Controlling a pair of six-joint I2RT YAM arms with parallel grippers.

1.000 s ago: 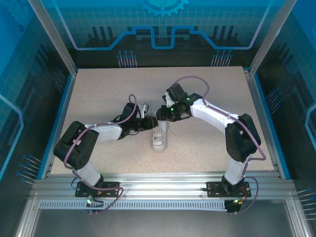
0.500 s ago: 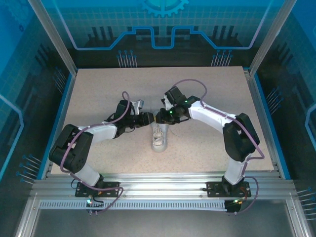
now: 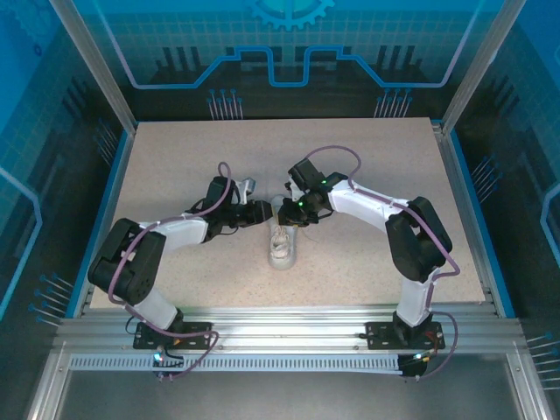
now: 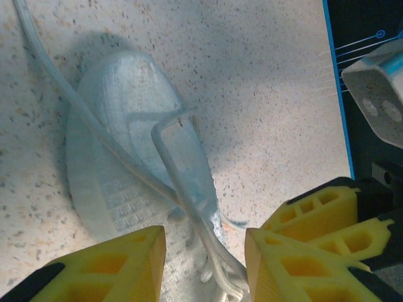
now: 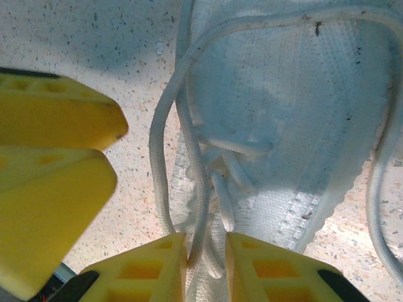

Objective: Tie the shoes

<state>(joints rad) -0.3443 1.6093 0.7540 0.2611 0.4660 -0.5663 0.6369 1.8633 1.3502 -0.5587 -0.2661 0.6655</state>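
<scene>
Both arms have shifted over the last second while the sneaker (image 3: pixel 282 245) has stayed put: the right gripper (image 5: pixel 206 264) has eased down and nearer to the arm bases, its elbow drawn inward, and the left gripper (image 4: pixel 204 264) has edged slightly farther up the table (image 3: pixel 175 157), its elbow pulled back to the left. In the right wrist view the right jaws are down to a narrow slit, still open around strands of the laces (image 5: pixel 189 207) just above the laced eyelets. In the left wrist view the left jaws stand moderately wide, with lace strands running through the gap, and I cannot tell whether either pad touches them. The two grippers sit just beside each other — the left one's yellow fingers (image 5: pixel 50 157) crowd the left side of the right wrist view. From the jaws, one loose strand loops out across the knit upper and bends sharply partway along it, while another trails off onto the speckled tabletop. The sneaker lies upright on its sole near the middle of the table — toe end under the grippers, heel toward the arm bases.
</scene>
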